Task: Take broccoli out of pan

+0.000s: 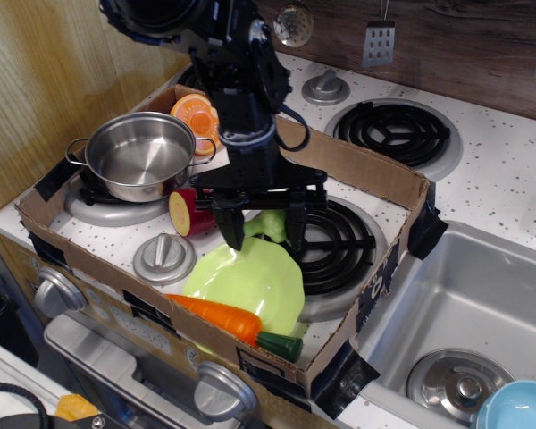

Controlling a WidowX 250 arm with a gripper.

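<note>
I hold the small light yellow-green plastic toy broccoli (266, 223) between the fingers of the black gripper (263, 234), clear of the round shiny stainless-steel pan (139, 155) and just above the far rim of the flat lime-green plate (248, 280). I judge it light, rigid and slippery; grip lengthwise, from stem end to head.

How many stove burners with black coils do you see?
3, maybe more hidden: one at back right, one inside the cardboard box partly behind the gripper, one under the pan. The arm may hide another.
</note>
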